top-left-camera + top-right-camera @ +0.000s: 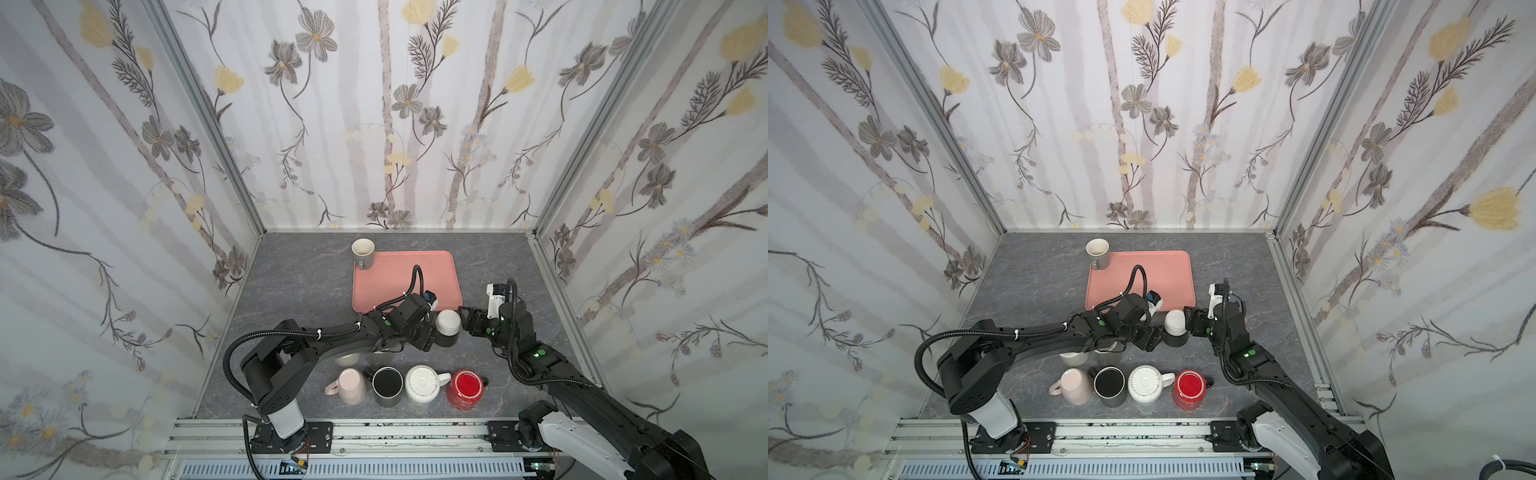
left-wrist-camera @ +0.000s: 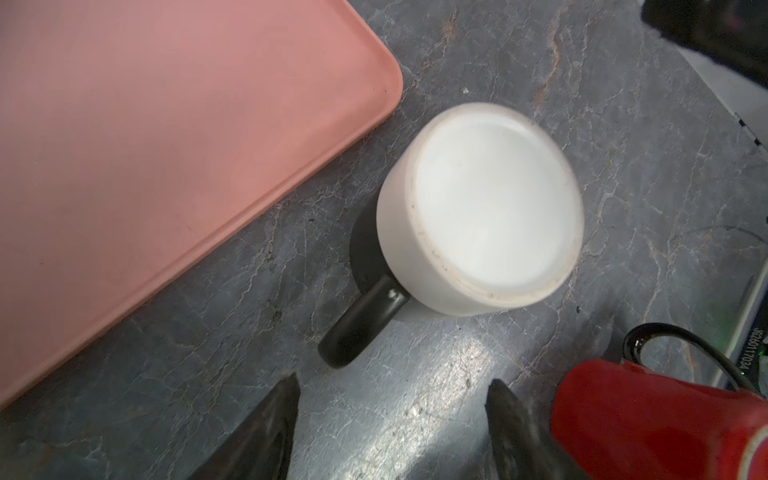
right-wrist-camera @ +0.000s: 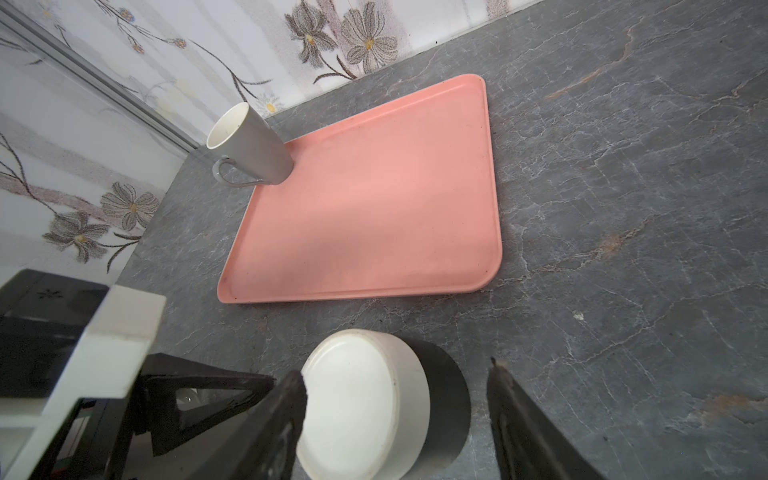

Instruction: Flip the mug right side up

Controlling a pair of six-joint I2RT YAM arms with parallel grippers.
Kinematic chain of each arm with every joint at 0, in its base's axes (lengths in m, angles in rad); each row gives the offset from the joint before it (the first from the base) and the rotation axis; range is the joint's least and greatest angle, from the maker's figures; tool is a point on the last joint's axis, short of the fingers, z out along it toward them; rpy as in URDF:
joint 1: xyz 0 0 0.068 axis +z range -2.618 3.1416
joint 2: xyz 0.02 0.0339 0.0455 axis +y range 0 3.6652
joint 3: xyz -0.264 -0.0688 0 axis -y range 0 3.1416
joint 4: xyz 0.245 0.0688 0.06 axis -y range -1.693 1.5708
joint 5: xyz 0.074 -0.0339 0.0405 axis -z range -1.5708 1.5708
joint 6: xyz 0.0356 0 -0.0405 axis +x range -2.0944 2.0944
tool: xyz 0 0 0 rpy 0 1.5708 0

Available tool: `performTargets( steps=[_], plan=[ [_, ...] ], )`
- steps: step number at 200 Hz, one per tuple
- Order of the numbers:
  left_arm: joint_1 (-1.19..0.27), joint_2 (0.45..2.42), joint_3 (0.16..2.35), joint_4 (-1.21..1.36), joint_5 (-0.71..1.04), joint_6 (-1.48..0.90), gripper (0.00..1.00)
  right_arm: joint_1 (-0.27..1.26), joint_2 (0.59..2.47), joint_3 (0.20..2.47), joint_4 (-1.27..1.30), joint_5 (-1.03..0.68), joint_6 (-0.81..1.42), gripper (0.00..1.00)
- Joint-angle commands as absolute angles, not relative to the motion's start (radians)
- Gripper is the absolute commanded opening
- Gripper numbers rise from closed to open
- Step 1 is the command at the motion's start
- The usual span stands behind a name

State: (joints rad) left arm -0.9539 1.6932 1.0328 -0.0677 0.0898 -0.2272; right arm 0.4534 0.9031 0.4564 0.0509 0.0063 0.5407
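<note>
The mug point(image 1: 448, 323) stands upside down on the grey table just in front of the pink tray, white base up and black lower part down; it shows in both top views point(image 1: 1175, 323). Its black handle point(image 2: 361, 328) points toward my left gripper point(image 2: 392, 388), which is open with only bare table between its fingers. In a top view the left gripper point(image 1: 431, 336) sits close on the mug's left. My right gripper point(image 3: 395, 372) is open on the mug's right point(image 1: 466, 320). One right finger overlaps the white base point(image 3: 353, 399); the other stands apart from the mug.
The pink tray point(image 1: 399, 270) lies behind, with an upright beige mug point(image 1: 363, 251) at its far left corner. Along the front stand a pink mug point(image 1: 351, 386), a black mug point(image 1: 387, 386), a white mug point(image 1: 422, 384) and a red mug point(image 1: 465, 388). Two more cups are half hidden under the left arm.
</note>
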Motion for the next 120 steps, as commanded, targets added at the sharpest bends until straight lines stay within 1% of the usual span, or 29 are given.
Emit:
performTargets(
  steps=[1,58,76,99,108,120],
  plan=[
    [-0.950,1.702,1.027,0.052,0.090,-0.196,0.71,0.451,0.894,0.463,0.042,0.007,0.531,0.69],
    [-0.947,1.770,1.026,0.103,0.144,-0.189,0.67,0.441,0.879,0.466,0.031,0.006,0.526,0.69],
    [-0.952,1.759,1.015,0.115,0.189,-0.207,0.63,0.438,0.880,0.472,0.024,0.006,0.522,0.69],
    [-0.981,1.733,0.991,0.132,0.263,-0.236,0.54,0.434,0.884,0.472,0.024,0.006,0.517,0.69],
    [-1.002,1.732,0.997,0.106,0.248,-0.230,0.51,0.433,0.885,0.469,0.027,0.006,0.517,0.69],
    [-1.027,1.730,1.010,0.054,0.182,-0.215,0.50,0.433,0.887,0.465,0.033,0.003,0.517,0.69]
  ],
)
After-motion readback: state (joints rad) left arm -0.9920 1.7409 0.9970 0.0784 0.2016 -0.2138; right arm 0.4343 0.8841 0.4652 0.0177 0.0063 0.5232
